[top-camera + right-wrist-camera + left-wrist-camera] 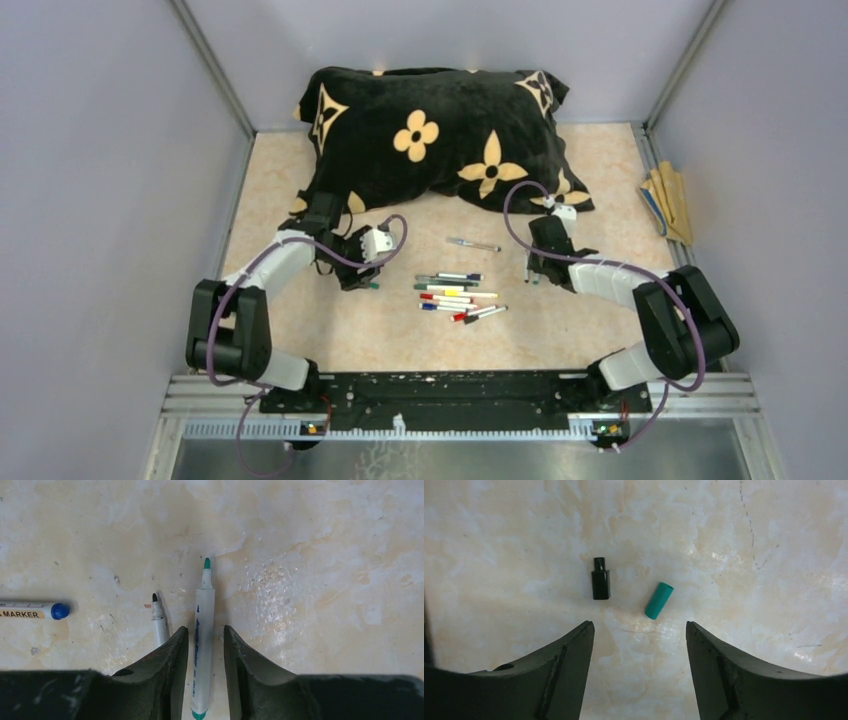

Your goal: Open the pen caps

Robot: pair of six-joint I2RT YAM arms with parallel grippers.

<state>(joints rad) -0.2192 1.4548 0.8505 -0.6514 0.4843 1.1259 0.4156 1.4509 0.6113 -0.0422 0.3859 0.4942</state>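
**Item: pen-uncapping, release stage.**

- Left tool: jaws spread wide and holding nothing, poised over the counter.
- Green cap: lies loose just ahead of the left tool. A black cap lies near it, apart.
- Right tool: jaws slightly parted either side of the green pen, with a sliver of gap on each side, so not pinching it.
- Green pen: flat on the counter with its tip bare. A black-tipped pen, also uncapped, lies just beside it.
- Remaining pens: clustered mid-counter between the arms, most apparently capped. One pen lies apart, nearer the pillow.

Judged step: setting down one finished pen and its cap.

Next move: lift both tools clear and go to the cluster. One tool should pinch a barrel, the other its cap, and they pull apart along the pen's axis.
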